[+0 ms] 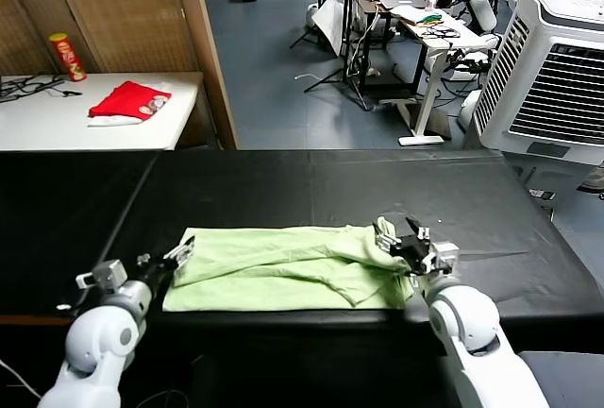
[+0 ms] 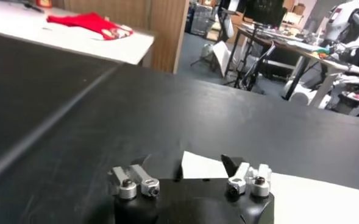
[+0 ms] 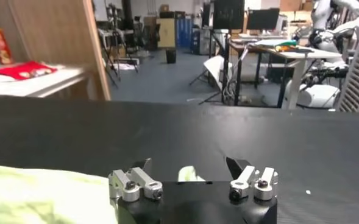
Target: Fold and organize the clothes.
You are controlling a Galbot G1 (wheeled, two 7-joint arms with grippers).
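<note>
the green t-shirt [image 1: 288, 266] lies folded lengthwise along the black table's [image 1: 283, 186] near edge. only the head view shows its whole span; wrist views catch corners. left gripper [image 1: 179, 255] low at its left end, right gripper [image 1: 408, 243] at the bunched right end, both spread, grasping nothing. red cloth [image 1: 127, 100] and a chips can [image 1: 66, 56] on the white side table [image 1: 57, 120].

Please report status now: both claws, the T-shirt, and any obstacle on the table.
Left claw open at shirt's left edge; right claw open at its right end. Green T-shirt lying folded lengthwise on black table, not gripped. Nothing in the way.
</note>
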